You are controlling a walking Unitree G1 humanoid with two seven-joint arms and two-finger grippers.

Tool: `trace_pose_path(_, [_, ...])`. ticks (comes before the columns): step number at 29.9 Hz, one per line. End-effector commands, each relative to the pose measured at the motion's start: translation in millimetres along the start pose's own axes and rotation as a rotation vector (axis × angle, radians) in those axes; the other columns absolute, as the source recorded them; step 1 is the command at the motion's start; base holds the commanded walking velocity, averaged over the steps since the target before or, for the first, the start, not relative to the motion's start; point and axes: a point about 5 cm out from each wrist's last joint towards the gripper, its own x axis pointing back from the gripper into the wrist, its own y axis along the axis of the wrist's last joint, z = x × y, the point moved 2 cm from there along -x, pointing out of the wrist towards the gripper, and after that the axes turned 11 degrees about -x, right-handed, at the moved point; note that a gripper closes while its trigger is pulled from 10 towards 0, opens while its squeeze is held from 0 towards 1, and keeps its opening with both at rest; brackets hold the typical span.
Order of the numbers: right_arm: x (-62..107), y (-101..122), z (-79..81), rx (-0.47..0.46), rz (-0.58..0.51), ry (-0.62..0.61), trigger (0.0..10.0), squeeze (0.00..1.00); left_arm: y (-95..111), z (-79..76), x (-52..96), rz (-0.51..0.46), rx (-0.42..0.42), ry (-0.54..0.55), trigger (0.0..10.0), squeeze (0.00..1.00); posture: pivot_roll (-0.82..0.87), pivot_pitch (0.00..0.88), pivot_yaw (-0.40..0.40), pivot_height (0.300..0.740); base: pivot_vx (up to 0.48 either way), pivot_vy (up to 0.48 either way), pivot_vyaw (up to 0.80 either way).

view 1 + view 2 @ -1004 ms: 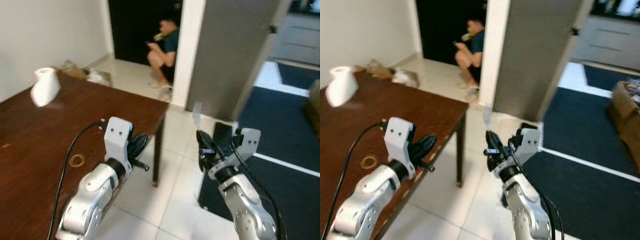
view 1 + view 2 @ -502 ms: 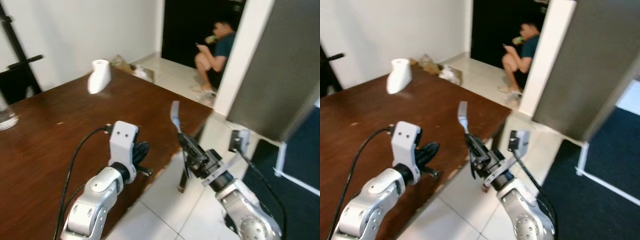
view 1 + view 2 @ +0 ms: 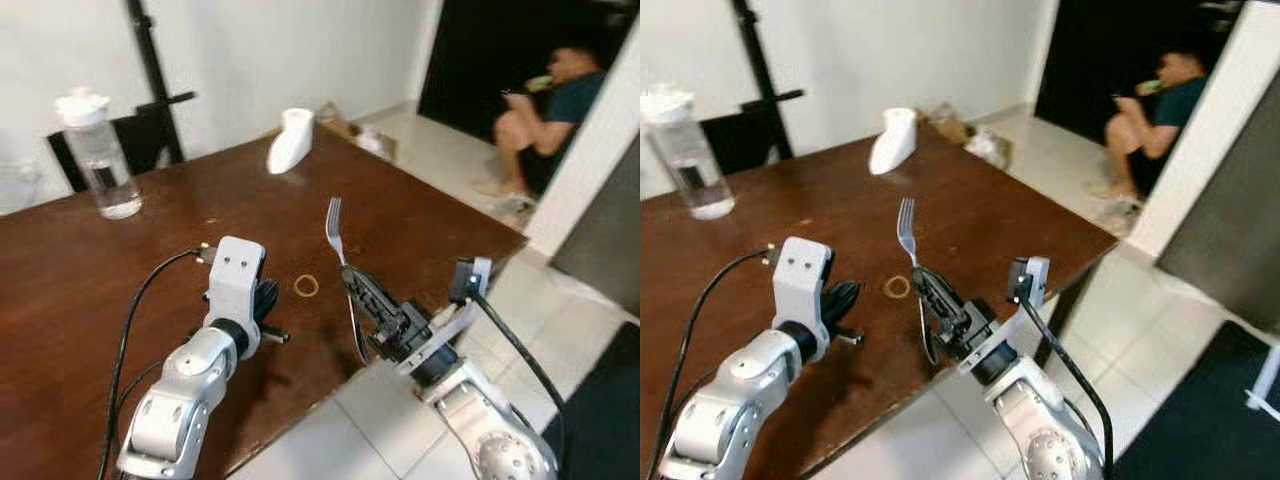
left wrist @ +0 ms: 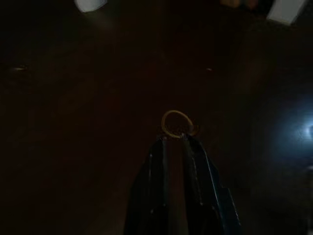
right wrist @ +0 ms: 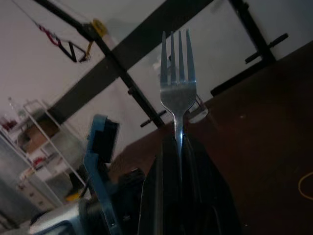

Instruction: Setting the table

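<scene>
My right gripper (image 3: 354, 282) is shut on the handle of a silver fork (image 3: 334, 216), which stands upright with its tines up, over the near right part of the dark wooden table (image 3: 120, 250). In the right wrist view the fork (image 5: 178, 90) rises straight from the shut fingers. My left gripper (image 3: 268, 303) hovers low over the table with its fingers together and nothing between them. A small yellow rubber band (image 4: 175, 122) lies on the wood just beyond its tips.
A clear water bottle (image 3: 95, 155) stands at the table's far left, in front of a black chair (image 3: 125, 140) and pole. A white paper roll (image 3: 291, 142) lies at the far edge. A person (image 3: 545, 105) sits by the dark doorway. Pale tiled floor (image 3: 330, 450) lies below the table's near edge.
The camera has swung left, so the table and the bottle have come into view. My right gripper still holds the fork upright, which now stands over the table rather than the floor.
</scene>
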Motion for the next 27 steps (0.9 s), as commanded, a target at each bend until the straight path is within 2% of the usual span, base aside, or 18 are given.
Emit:
trace_pose_path(1, [-1.7,-2,6.1,-0.016,0.002,0.031,10.0,0.00,-4,2.6,0.7,0.021,-0.007,0.013,10.0,0.00,0.11,0.048,0.048,0.740,0.000,0.000,0.80])
trace_pose_path(11, [-1.7,-1,6.7,-0.029,0.001,0.038,10.0,0.00,-3,13.2,-3.0,0.050,-0.027,0.072,10.0,0.00,0.11,0.038,0.055,0.740,0.000,0.000,0.80])
trace_pose_path(27, [-1.4,-1,6.2,-0.026,0.000,0.038,10.0,0.00,-4,14.8,-5.4,0.058,-0.038,0.081,10.0,0.00,0.11,0.028,0.059,0.740,0.000,0.000,0.80])
